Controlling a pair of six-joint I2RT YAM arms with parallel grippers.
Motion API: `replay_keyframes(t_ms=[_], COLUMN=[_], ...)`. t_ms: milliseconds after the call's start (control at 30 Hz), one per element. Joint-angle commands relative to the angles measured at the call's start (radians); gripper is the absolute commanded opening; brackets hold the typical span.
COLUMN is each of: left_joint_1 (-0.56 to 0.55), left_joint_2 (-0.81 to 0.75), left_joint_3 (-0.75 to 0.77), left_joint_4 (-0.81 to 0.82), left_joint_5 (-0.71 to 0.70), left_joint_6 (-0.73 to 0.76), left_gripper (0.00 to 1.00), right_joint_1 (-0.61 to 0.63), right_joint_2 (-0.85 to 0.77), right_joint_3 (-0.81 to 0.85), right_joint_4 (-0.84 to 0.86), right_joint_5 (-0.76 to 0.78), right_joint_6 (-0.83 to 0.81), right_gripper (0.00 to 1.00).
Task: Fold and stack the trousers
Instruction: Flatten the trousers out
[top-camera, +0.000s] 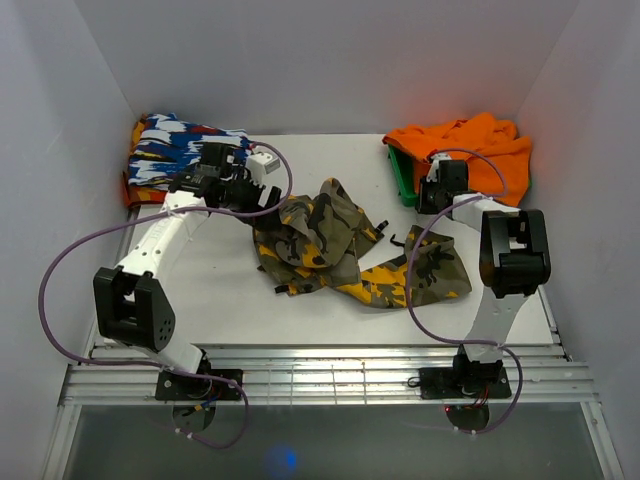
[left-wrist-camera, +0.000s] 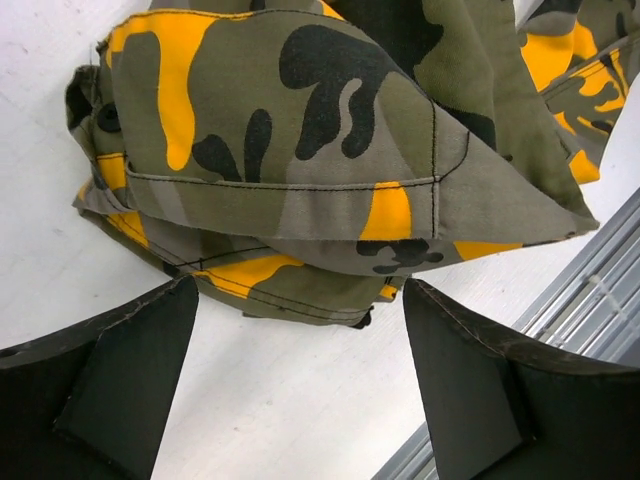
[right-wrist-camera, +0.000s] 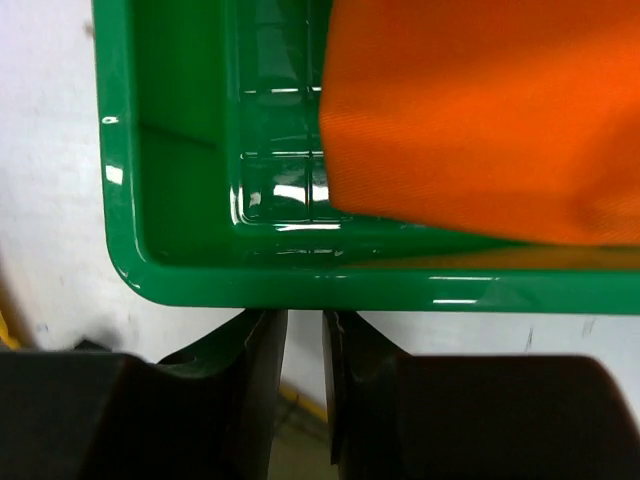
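Note:
The camouflage trousers (top-camera: 330, 245) lie crumpled in the middle of the table, with one leg trailing to the right under the right arm. In the left wrist view a folded edge of the trousers (left-wrist-camera: 300, 150) lies just ahead of my fingers. My left gripper (top-camera: 258, 200) (left-wrist-camera: 300, 300) is open at the heap's left edge, with only bare table between its pads. My right gripper (top-camera: 437, 192) (right-wrist-camera: 305, 315) is at the near left corner of the green bin (right-wrist-camera: 180, 150). Its jaws are nearly together, and only a narrow slit with nothing visible in it separates them. Its tips are hidden at the bin's rim.
The green bin (top-camera: 403, 178) at the back right holds a plain orange cloth (top-camera: 470, 140) (right-wrist-camera: 480, 110). A folded blue-white-red garment (top-camera: 170, 145) lies at the back left. White walls close in three sides, and a metal rail (top-camera: 320, 370) runs along the front.

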Motion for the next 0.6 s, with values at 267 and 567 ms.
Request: replay_keyframes(t_ms=[267, 567], left_joint_1=[-0.135, -0.445], left_joint_2=[0.016, -0.004], left_joint_3=[0.271, 0.246], left_joint_4=[-0.165, -0.255], left_joint_5=[-0.017, -0.077], left_joint_6=[0.179, 0.237], left_gripper=[0.96, 0.92], right_joint_1=[-0.018, -0.02], right_joint_2=[0.165, -0.204], right_joint_3=[0.302, 0.141], right_joint_4=[0.127, -0.118], right_joint_5=[0.012, -0.37], right_joint_6=[-0.098, -0.086], right_gripper=[0.35, 0.64])
